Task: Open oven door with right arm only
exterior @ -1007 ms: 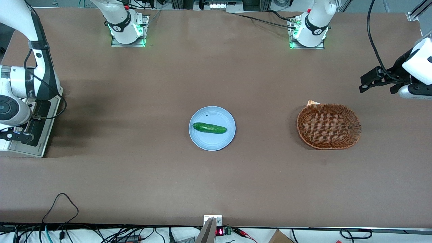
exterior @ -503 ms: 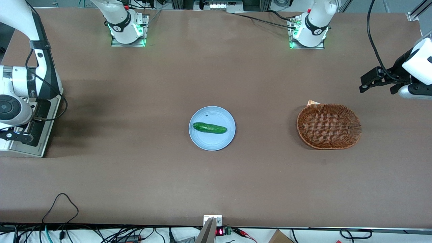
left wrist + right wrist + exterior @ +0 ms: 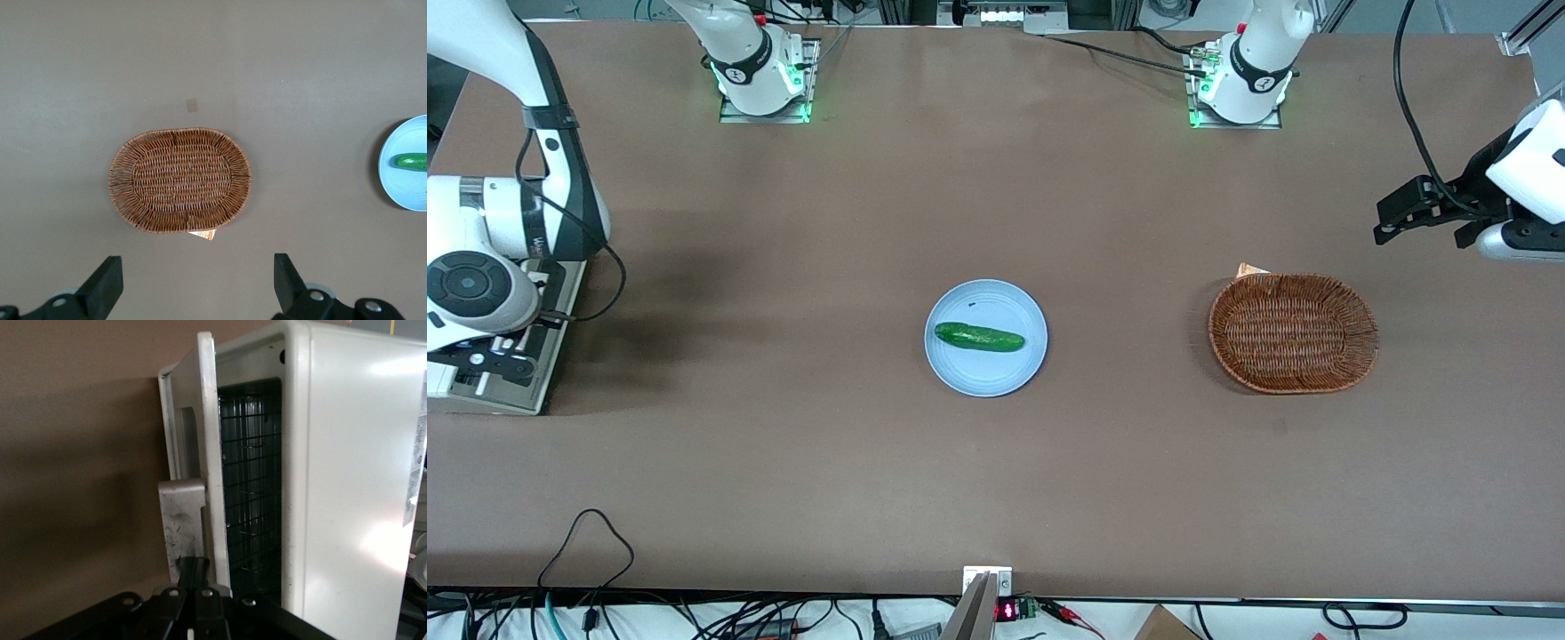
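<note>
We have the oven door (image 3: 193, 453) cracked ajar from the oven (image 3: 347, 487), our gripper (image 3: 195, 577) pinching its handle (image 3: 180, 527); next we swing it wider.

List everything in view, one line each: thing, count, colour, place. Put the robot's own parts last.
oven: one, cream-white, at the working arm's end of the table, wire rack inside.
oven door: one, cream-white frame, partly open, a gap showing the rack.
door handle: one, silver, on the door's outer face.
plate: one, light blue, mid-table.
cucumber: one, green, lying on the plate.
basket: one, brown wicker, oval, toward the parked arm's end of the table.
tag: one, pale orange, at the basket's rim.
table: one, brown.
right arm: one, white with black bands, over the oven.
gripper: one, black, at the door handle.
</note>
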Tool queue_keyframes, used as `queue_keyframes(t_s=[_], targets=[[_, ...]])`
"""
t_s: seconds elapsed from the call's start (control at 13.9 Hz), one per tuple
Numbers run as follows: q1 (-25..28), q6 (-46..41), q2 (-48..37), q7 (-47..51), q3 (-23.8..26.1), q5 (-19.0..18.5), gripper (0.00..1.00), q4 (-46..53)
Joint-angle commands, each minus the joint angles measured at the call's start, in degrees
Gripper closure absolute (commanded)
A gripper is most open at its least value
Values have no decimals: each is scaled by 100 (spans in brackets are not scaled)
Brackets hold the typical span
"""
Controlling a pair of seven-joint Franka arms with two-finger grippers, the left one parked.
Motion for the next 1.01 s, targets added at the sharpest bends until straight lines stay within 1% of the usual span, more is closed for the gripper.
queue_keyframes(t_s=[0.0,0.07,0.29,0.72,0.86,0.93], targets=[[-75,431,166,134,-17,115,100,-125],[-75,440,192,142,-17,124,100,-126],[-49,502,271,134,-9,334,100,-134],[-31,677,377,134,71,370,100,-336],[-23,704,394,134,71,588,100,-345],[-23,713,403,134,71,633,100,-345]])
